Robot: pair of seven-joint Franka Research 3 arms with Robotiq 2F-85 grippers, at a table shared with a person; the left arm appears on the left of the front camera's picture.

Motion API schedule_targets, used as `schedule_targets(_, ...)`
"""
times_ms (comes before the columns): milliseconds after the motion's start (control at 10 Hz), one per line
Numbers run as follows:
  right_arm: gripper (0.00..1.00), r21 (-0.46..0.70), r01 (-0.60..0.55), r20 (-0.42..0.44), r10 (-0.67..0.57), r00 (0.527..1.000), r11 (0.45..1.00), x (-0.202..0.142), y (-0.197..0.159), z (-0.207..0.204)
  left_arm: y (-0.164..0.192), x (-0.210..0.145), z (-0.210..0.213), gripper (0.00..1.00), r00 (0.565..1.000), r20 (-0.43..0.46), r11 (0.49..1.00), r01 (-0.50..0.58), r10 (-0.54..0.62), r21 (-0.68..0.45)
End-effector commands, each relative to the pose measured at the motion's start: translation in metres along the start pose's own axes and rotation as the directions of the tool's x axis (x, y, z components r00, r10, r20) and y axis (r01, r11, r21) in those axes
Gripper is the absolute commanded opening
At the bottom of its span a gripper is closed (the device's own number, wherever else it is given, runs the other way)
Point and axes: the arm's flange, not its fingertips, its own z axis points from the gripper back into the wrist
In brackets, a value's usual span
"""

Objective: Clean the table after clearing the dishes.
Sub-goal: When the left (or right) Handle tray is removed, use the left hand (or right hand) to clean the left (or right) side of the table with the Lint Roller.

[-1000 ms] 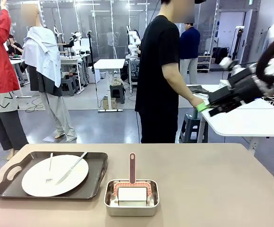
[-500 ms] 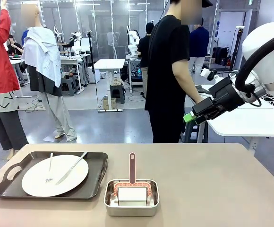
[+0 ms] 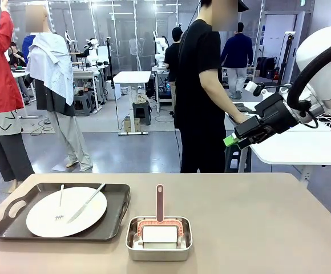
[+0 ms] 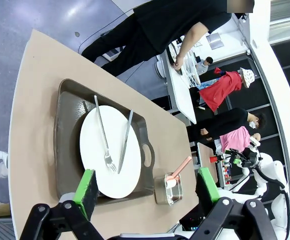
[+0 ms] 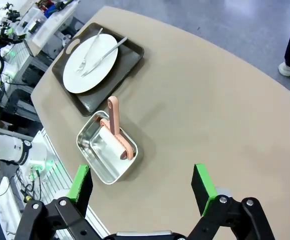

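Gaping right hand (image 5: 142, 172) facing table (image 5: 210, 115)

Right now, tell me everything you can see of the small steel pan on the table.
The pan is small, rectangular, shiny steel by its look, with rounded corners and a rolled rim. It sits flat on the tan table, near the robot's edge, just right of the dark tray and seemingly just clear of it. Inside lies a roller with a white drum and pink frame, its handle reaching out over the far rim.
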Motion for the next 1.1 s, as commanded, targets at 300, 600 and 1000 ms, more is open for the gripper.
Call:
schedule_targets(300,1.00,0.016,-0.365,-0.295,0.353,0.888,0.931,0.092,0.035,-0.067,-0.001,0.003,0.002,1.00,1.000,0.004,1.000,0.002,-0.002,-0.018)
schedule_targets(600,1.00,0.129,-0.516,-0.456,0.513,0.727,0.847,0.126,0.070,-0.144,-0.001,0.003,0.002,1.00,1.000,0.004,1.000,0.002,-0.002,-0.018)
schedule_targets(1000,1.00,0.311,-0.560,-0.543,0.627,0.558,0.768,0.127,0.097,-0.219,-0.001,0.003,0.002,1.00,1.000,0.004,1.000,0.002,-0.002,-0.018)
